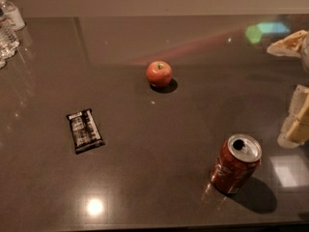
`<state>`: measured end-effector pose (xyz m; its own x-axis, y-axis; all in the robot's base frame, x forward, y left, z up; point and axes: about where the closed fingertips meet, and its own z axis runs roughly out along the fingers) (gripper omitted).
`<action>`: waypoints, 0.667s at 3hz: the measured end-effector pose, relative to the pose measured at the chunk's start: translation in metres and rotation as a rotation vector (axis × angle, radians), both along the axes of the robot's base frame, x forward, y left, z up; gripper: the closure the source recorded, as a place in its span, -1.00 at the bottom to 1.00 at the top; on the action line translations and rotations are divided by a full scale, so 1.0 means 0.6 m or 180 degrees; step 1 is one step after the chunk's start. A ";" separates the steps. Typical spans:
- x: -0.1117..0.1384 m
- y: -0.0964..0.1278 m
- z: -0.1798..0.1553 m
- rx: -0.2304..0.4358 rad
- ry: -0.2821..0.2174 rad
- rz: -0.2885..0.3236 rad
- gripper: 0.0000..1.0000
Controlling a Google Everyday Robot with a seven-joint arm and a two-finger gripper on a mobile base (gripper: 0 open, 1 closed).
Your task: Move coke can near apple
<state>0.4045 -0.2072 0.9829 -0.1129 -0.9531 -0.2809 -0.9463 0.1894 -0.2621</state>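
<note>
The coke can (235, 164) stands upright at the front right of the dark table (159, 144), well apart from the apple (159, 73) farther back. A black wrapper (85, 130) lies to the left. The gripper (280, 93) hangs at the right edge, spread wide and holding nothing.

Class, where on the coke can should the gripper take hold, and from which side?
Grip the coke can across its round red midbody, coming from the right, where the gripper is, at the picture's right edge. The can stands upright with nothing touching it.
</note>
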 end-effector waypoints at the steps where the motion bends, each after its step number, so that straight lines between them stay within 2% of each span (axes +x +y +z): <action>1: -0.037 0.008 -0.013 0.0138 0.0068 0.0181 -1.00; 2: -0.067 0.018 -0.033 0.0253 0.0174 0.0332 -1.00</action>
<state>0.3644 -0.1962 0.9629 -0.0315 -0.9355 -0.3521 -0.9744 0.1072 -0.1977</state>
